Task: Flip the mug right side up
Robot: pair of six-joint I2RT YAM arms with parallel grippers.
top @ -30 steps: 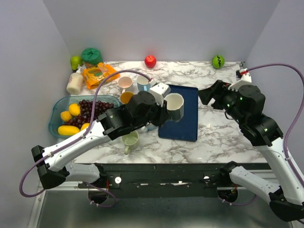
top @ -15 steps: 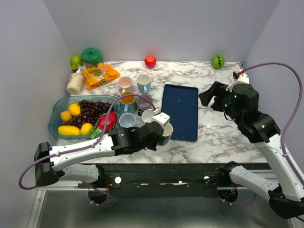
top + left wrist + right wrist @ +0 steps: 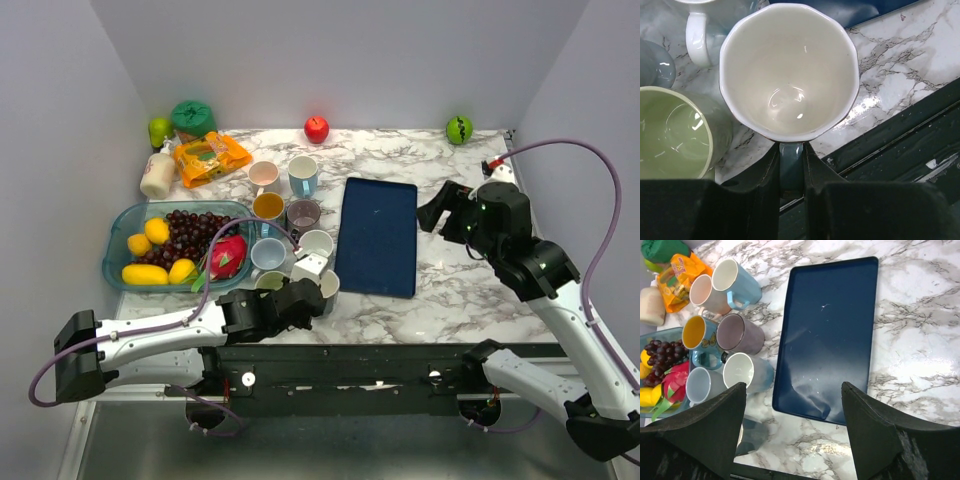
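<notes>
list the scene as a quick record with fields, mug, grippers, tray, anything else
mug: white inside, mouth up, blue-grey handle, near the front edge of the marble table
left gripper: shut on the mug's handle
right gripper: open, holding nothing, just right of the tray
tray: dark blue, flat on the table, right of the mugs
green mug: mouth up, just beside the held mug
bin: grapes and other fruit, left side
status: mug looks right side up
</notes>
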